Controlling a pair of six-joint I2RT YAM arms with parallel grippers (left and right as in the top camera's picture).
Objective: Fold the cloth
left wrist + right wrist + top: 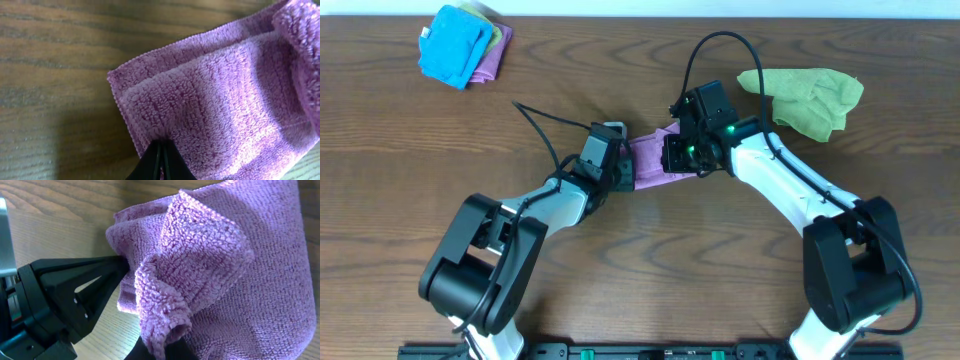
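The pinkish-purple cloth (650, 160) lies folded in layers at the middle of the wooden table, between the two grippers. My left gripper (612, 165) is at its left end. In the left wrist view the black jaws (161, 152) are shut and pinch the near edge of the cloth (220, 95), whose stacked edges show at the left. My right gripper (682, 152) is at the cloth's right end. Seen from the right wrist, a bunched fold of the cloth (200, 255) drapes over its shut fingers (172, 350), with the left gripper's black body (75, 297) close beside it.
A lime-green cloth (807, 95) lies crumpled at the back right, just beyond the right arm. A bright blue cloth (453, 45) sits on a small pile of other cloths at the back left. A black cable (545, 125) trails from the left arm.
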